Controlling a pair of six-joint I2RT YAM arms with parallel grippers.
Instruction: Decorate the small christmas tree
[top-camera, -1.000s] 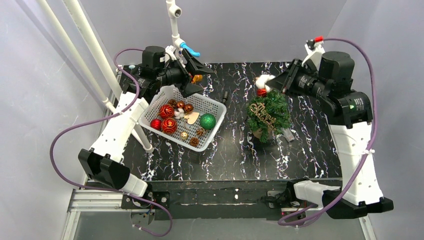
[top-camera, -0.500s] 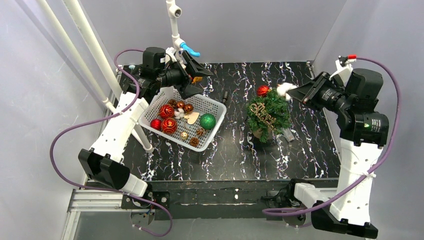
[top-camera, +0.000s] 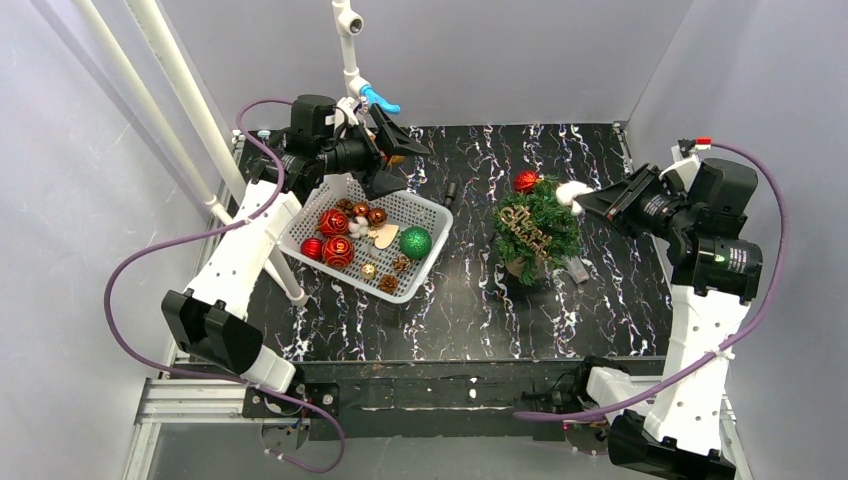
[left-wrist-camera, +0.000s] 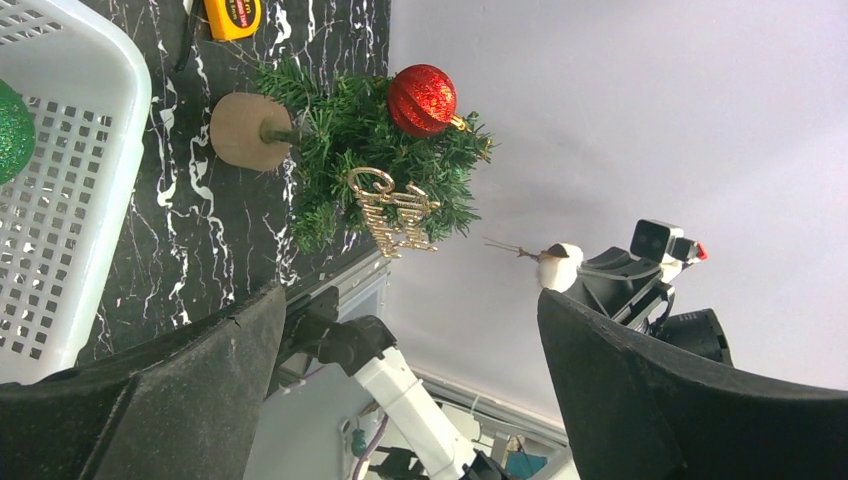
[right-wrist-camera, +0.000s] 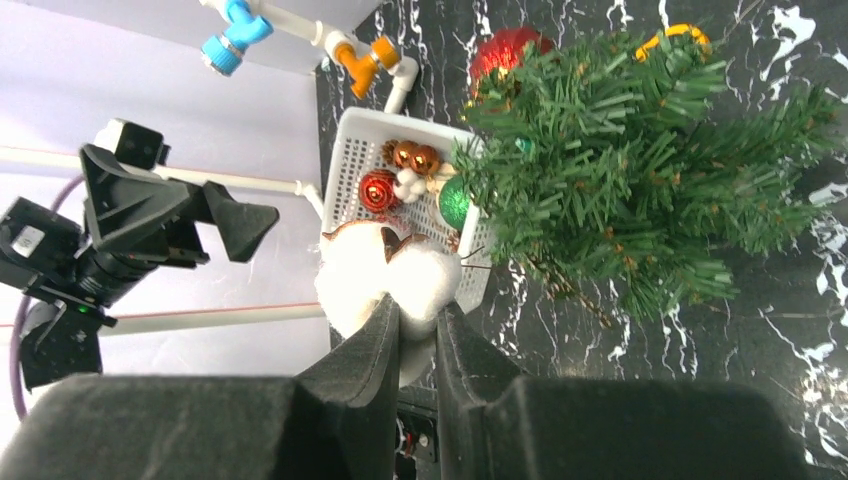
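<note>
The small christmas tree (top-camera: 537, 230) stands right of the table's centre, with a red ball (top-camera: 525, 181) at its top and a gold script sign (top-camera: 527, 228) on its front. My right gripper (top-camera: 585, 198) hovers by the tree's upper right side, shut on a white cotton ornament (top-camera: 572, 193). In the right wrist view the fluffy ornament (right-wrist-camera: 385, 275) bulges out of the gripper (right-wrist-camera: 415, 310), apart from the tree (right-wrist-camera: 640, 170). My left gripper (top-camera: 395, 160) hangs open and empty over the far edge of the white basket (top-camera: 432, 258). Its wrist view shows the gripper (left-wrist-camera: 412, 300) facing the tree (left-wrist-camera: 370, 150).
The basket holds a green ball (top-camera: 415, 242), red balls (top-camera: 335, 222), pine cones and other small ornaments. White pipes (top-camera: 180, 100) slant along the left side. A pipe stand with a blue valve (top-camera: 380, 98) rises at the back. A small grey object (top-camera: 577, 270) lies by the tree's base.
My right arm has swung from above the tree's top out to its right side, carrying the white cotton ornament. The red ball stays on the tree. The left arm has barely moved.
</note>
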